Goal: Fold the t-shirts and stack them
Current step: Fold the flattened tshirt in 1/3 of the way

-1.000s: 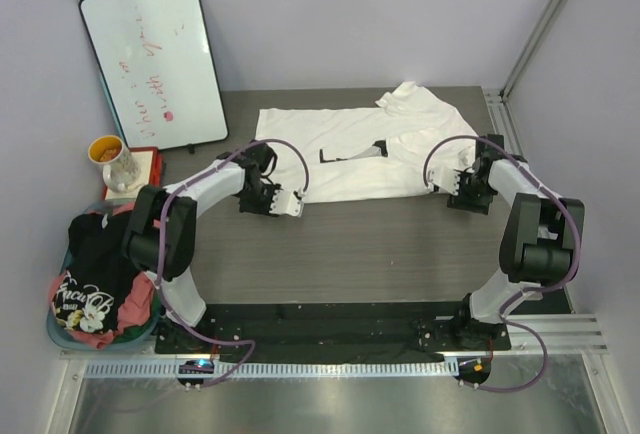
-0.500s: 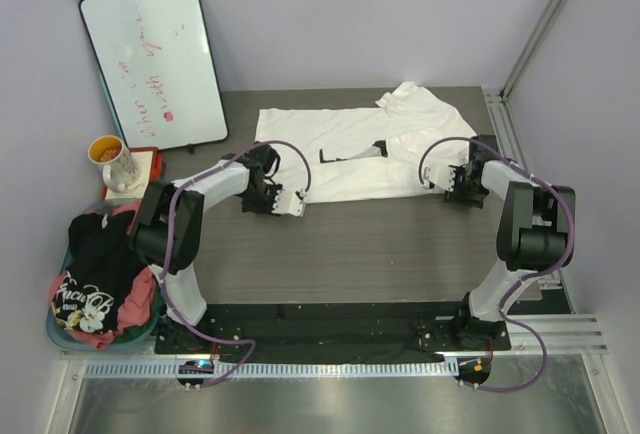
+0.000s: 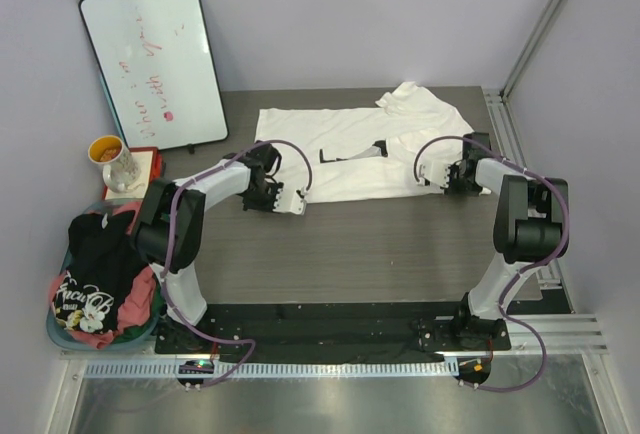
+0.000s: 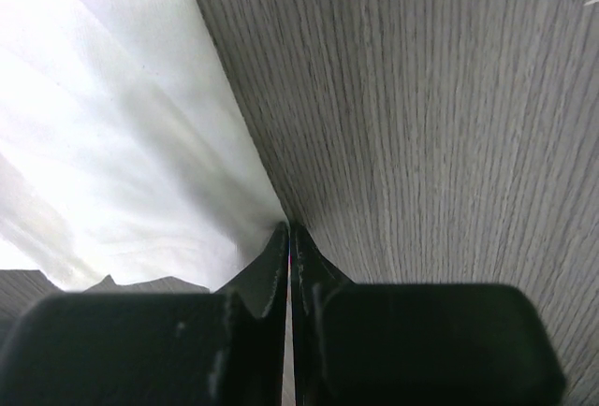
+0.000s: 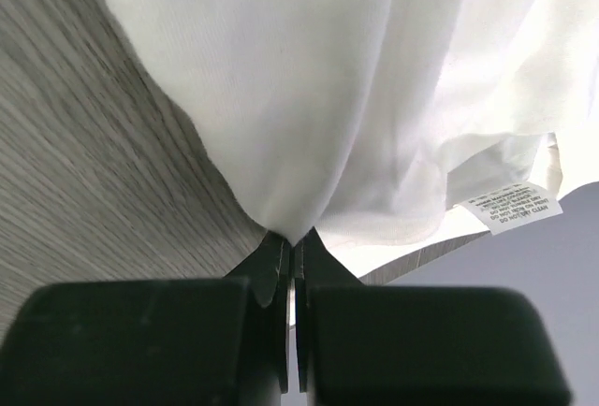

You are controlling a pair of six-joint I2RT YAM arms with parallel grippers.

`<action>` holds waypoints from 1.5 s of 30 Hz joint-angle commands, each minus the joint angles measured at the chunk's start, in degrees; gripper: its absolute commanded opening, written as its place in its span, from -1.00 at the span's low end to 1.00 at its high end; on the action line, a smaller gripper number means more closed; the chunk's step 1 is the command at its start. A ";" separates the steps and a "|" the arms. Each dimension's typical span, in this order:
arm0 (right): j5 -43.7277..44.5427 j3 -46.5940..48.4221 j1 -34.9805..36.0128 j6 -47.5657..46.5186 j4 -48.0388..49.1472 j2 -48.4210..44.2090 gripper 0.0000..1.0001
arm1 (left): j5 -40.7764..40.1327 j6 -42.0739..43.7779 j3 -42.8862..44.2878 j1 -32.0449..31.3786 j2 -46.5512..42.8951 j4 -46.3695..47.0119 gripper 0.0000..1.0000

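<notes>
The white t-shirt (image 3: 345, 144) lies spread across the far part of the table, its black chest graphic partly folded under. My left gripper (image 3: 268, 194) is shut at the shirt's near left corner; in the left wrist view the white hem (image 4: 140, 144) runs into the closed tips (image 4: 288, 230). On the near right edge my right gripper (image 3: 450, 180) is shut, with white fabric (image 5: 309, 79) bunched into its tips (image 5: 294, 239). A black t-shirt with pale lettering (image 3: 92, 269) and a pink-red one (image 3: 140, 299) lie heaped in the basket at left.
The teal-rimmed basket (image 3: 55, 332) stands at the near left, off the table. A whiteboard (image 3: 155, 64) leans at the back left, with a cup (image 3: 112, 161) on a red block in front of it. A care label (image 5: 510, 206) hangs from the shirt near the right gripper.
Both grippers have shut on the white shirt's near edge. The right gripper moved slightly down and inward onto the fabric; the left stayed at the corner.
</notes>
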 commanded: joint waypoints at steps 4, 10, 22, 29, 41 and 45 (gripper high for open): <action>-3.37 -0.09 0.26 -0.79 -9.01 -2.95 -0.98 | 2.56 1.73 1.33 0.86 -2.02 -8.32 -1.00; -5.13 0.35 0.26 -2.54 -21.48 -7.79 -0.98 | 5.29 4.10 1.07 2.35 -7.38 -19.48 -0.99; -5.13 -2.20 0.26 -5.54 -28.90 -12.11 -0.98 | 5.64 1.66 -5.69 2.88 -14.33 -15.82 -0.86; -4.52 -0.09 0.26 -3.25 -26.61 -8.85 -0.98 | 2.13 -4.24 -6.22 2.97 -11.17 3.95 -0.04; -4.87 -0.61 0.26 -1.67 -24.32 -7.97 -0.97 | -0.51 -1.52 -7.64 3.06 -4.49 16.28 0.30; -4.87 -0.97 0.35 -1.40 -24.05 -8.06 -0.98 | -1.92 -1.16 -5.44 3.06 -0.63 18.21 0.33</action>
